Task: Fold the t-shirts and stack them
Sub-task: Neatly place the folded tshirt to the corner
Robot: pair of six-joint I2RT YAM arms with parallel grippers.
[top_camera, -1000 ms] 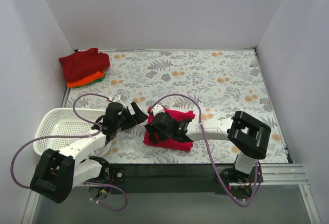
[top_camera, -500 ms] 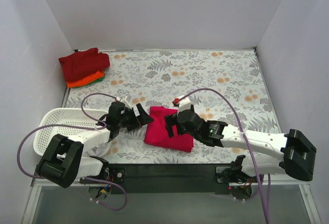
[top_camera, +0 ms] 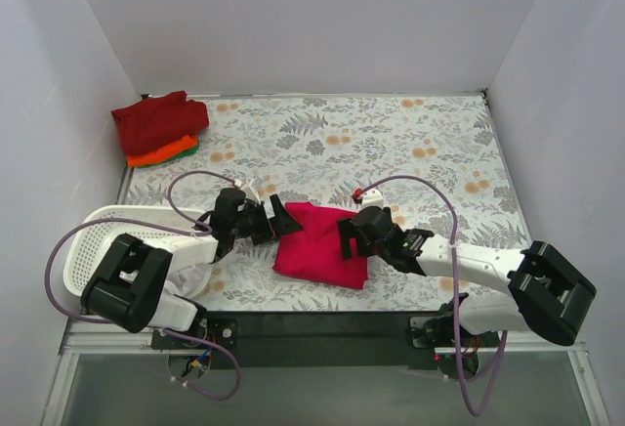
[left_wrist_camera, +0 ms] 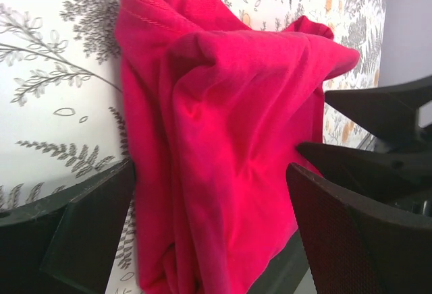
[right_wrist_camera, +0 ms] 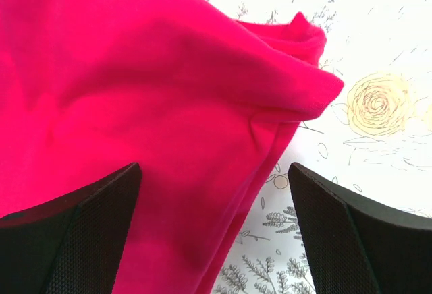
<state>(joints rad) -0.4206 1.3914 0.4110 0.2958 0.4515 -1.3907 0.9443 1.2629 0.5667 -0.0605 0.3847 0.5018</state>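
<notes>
Jaws apart on both arms, clamped on nothing: left jaws straddle the left edge, right jaws the right edge, of the folded bright pinkish-red cloth t-shirt [top_camera: 317, 252] lying on the floral-print tabletop [top_camera: 410, 152]. Judged light, limp, not slippery. Pinch all edge layers together, or the fold may spill.

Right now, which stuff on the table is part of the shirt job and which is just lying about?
Job:
- pinkish-red t-shirt, folded, near the arms
- far-left corner stack: dark red t-shirt on top, orange t-shirt and green t-shirt under it

Lying about:
- white lattice basket, near left
- flowered table cover
</notes>
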